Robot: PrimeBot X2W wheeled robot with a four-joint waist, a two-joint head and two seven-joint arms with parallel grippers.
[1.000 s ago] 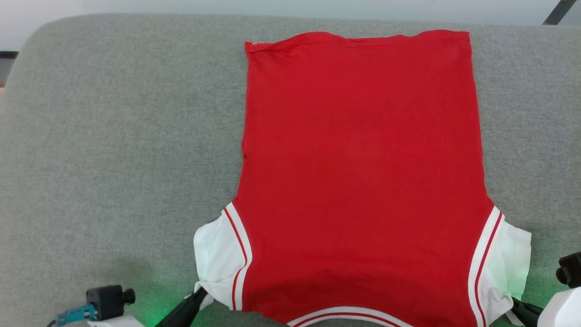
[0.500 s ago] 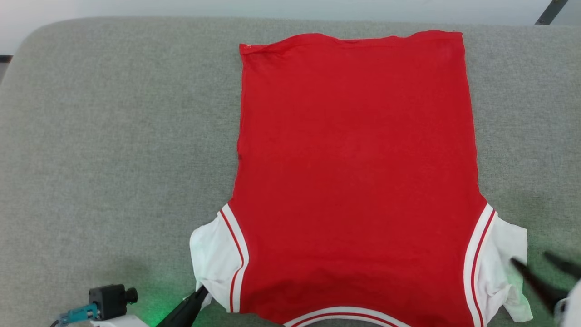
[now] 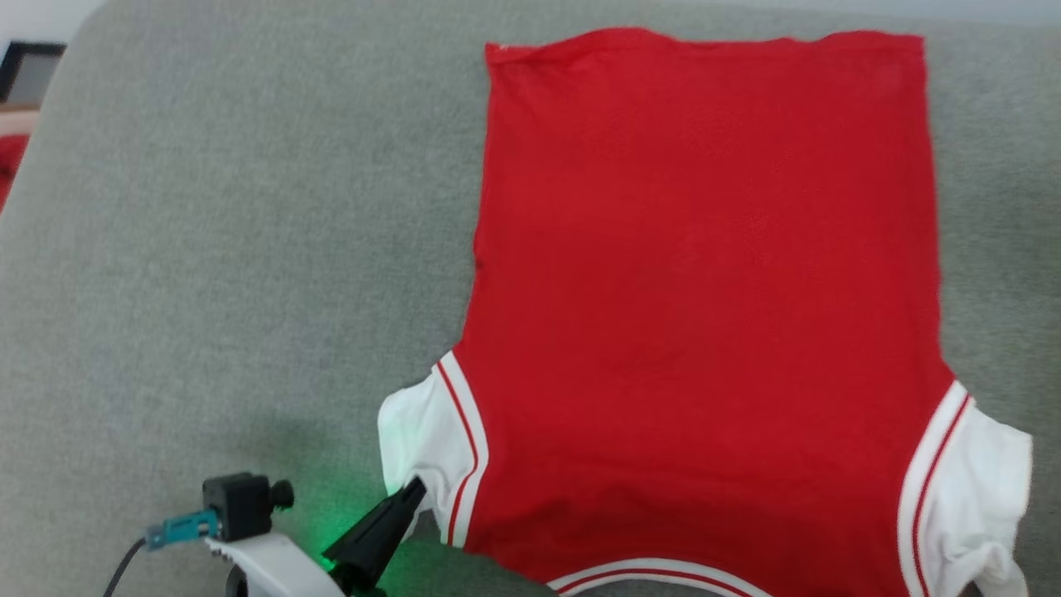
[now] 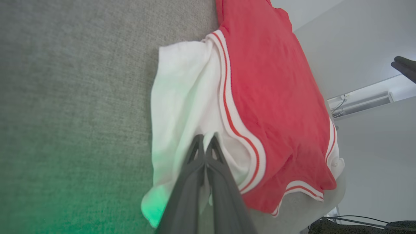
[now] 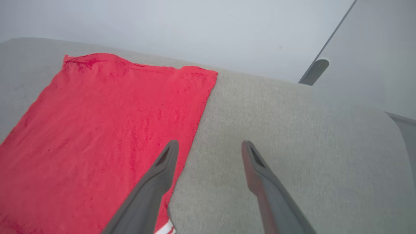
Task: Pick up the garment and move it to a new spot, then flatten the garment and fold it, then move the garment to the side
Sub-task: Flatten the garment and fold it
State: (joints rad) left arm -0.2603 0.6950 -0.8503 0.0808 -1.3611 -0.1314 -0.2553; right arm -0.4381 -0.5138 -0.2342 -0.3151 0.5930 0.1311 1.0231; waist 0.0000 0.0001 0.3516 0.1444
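Observation:
The garment lies flat and face-down on the grey padded table, hem at the far side, collar trim at the near edge; no numerals show. My left gripper is shut on the lower edge of its white left sleeve; in the left wrist view the closed fingertips press into that sleeve cloth. The right sleeve lies crumpled and free. In the right wrist view my right gripper is open, raised above the garment's right edge, holding nothing.
Bare grey table stretches left of the garment and along its right side. A bit of red cloth shows beyond the table's left edge. A slanted dark pole stands past the far right corner.
The right gripper let go of the right sleeve, opened, and rose out of the head view. The left gripper keeps its hold on the left sleeve. The head camera shifted.

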